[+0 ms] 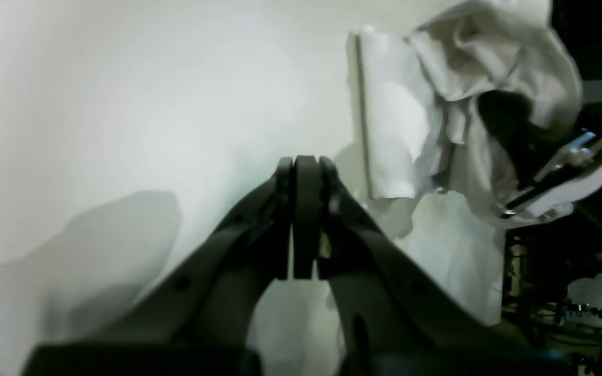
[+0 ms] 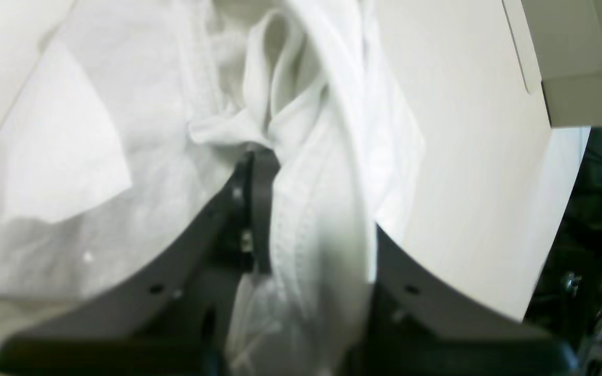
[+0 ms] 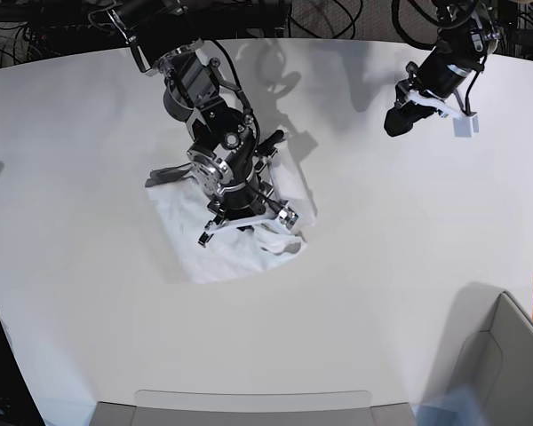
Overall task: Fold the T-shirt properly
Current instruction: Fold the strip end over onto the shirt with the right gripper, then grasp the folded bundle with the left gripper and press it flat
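Observation:
The white T-shirt (image 3: pixel 215 250) lies crumpled on the table's left half in the base view. My right gripper (image 3: pixel 245 216) is raised over its far right part and shut on a bunched fold. In the right wrist view the T-shirt (image 2: pixel 71 156) drapes over the gripper (image 2: pixel 285 162) and hides one finger. My left gripper (image 3: pixel 400 120) hangs above the bare table at the far right, well away from the shirt. In the left wrist view this gripper (image 1: pixel 306 209) is shut with nothing in it, and the lifted T-shirt (image 1: pixel 400 130) shows at the upper right.
The off-white table (image 3: pixel 382 266) spreads around the shirt. A grey bin (image 3: pixel 506 355) stands at the front right corner and a flat grey tray (image 3: pixel 249 408) at the front edge. A grey box corner (image 2: pixel 567 52) shows beyond the table edge.

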`<state>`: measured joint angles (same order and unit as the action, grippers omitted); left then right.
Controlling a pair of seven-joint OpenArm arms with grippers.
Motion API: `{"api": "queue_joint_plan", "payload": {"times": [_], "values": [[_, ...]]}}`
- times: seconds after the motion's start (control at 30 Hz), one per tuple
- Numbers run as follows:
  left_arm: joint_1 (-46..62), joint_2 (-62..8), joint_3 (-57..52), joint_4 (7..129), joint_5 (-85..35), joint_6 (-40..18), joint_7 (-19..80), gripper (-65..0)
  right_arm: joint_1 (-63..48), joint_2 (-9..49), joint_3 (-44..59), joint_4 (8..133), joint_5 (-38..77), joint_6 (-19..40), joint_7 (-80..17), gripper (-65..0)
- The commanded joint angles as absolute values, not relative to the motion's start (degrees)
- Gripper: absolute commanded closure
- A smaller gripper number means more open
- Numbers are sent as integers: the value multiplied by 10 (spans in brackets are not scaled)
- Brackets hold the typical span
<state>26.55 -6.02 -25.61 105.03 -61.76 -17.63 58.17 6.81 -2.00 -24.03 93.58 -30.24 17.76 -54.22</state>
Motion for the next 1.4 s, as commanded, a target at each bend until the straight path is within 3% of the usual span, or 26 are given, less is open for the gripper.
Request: {"api": "queue_joint_plan", "payload": {"times": [0.0, 0.1, 0.27, 0.4, 0.63, 0.8, 0.9, 1.07, 1.37], "values": [[267, -65, -259, 1052, -631, -181, 575, 0, 82, -29, -248, 938, -303, 175, -531, 0], [267, -65, -257, 1040, -631, -181, 575, 0, 82, -31, -267, 934, -302, 175, -530, -9], [266, -65, -258, 1039, -631, -181, 575, 0, 73, -33, -299, 938, -289, 175, -511, -195], [266, -65, -258, 1039, -631, -181, 575, 0, 58, -33, -313, 938, -240, 175, -482, -253], [266, -65, -258, 1040, -631, -181, 574, 0, 50, -29, -306, 982, -102, 175, -448, -252], [260, -65, -254, 1050, -634, -182, 574, 0, 51, -27, -186, 1033, -75, 175, -446, -244], [228, -65, -238, 1083, -632, -182, 575, 0, 62, -6, -113, 1040, -58, 176, -448, -174], [185, -74, -154, 1112, -630, -182, 568, 0, 82, 60, -8, 1007, -14, 176, -450, 0], [143, -74, 84, 1120, -421, -182, 510, 0, 115, 166, 60, 866, 67, 176, -449, 0]]}}
